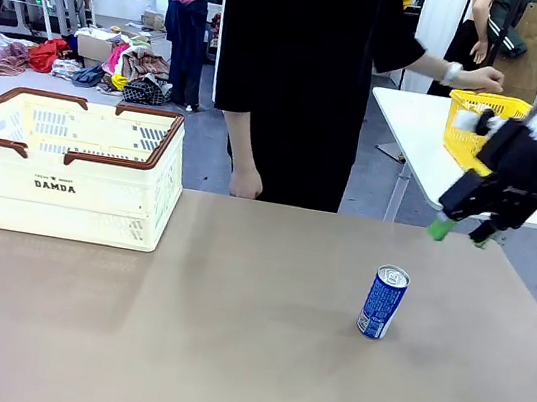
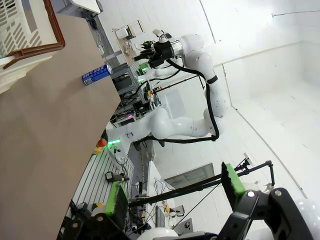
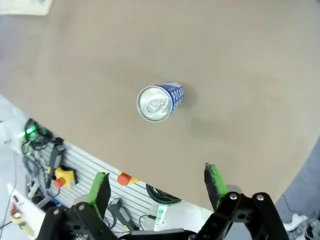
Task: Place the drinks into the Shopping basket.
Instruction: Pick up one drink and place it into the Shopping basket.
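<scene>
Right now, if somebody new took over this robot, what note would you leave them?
The left gripper is open, holding nothing.
The right gripper is open and empty, hovering over the brown table, above and to the right of the slim blue metal can with white text, not touching it.
The can stands upright, well apart from the large cream-white slotted plastic basket with brown rim at the robot's left.
Done: nothing confirmed; the basket's floor is hidden behind its near wall.
Left: grip the blue can and set it in that basket.
The person's hand is at a yellow mesh basket.
</scene>
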